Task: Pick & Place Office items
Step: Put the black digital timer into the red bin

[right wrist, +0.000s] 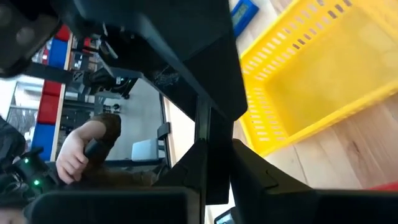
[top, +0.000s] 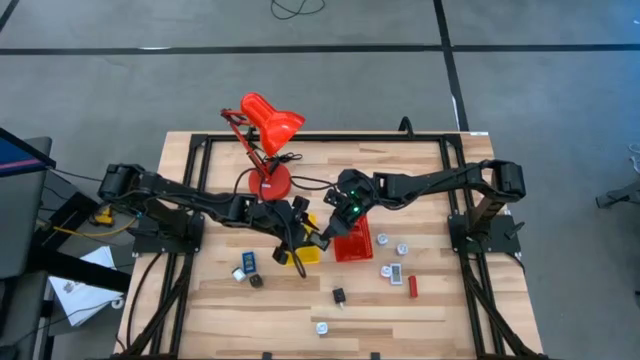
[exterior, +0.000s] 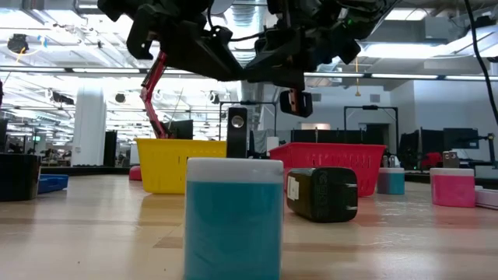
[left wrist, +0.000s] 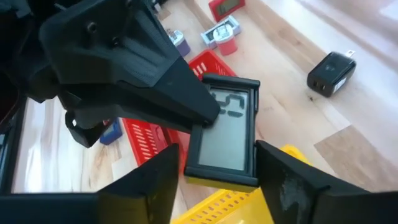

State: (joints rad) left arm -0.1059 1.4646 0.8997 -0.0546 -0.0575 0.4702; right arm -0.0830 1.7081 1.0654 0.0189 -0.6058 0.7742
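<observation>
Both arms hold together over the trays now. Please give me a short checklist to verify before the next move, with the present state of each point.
1. Right gripper shut on the black display device: ok.
2. Left gripper clear of the device: cannot tell.
3. Device lifted off the table: ok, in the low view it hangs above the trays.
4. Yellow tray interior free below: ok, in the part that shows.
5. Which tray, yellow or red tray, is the target: cannot tell.
6. Person's hand away from the table: ok.
</observation>
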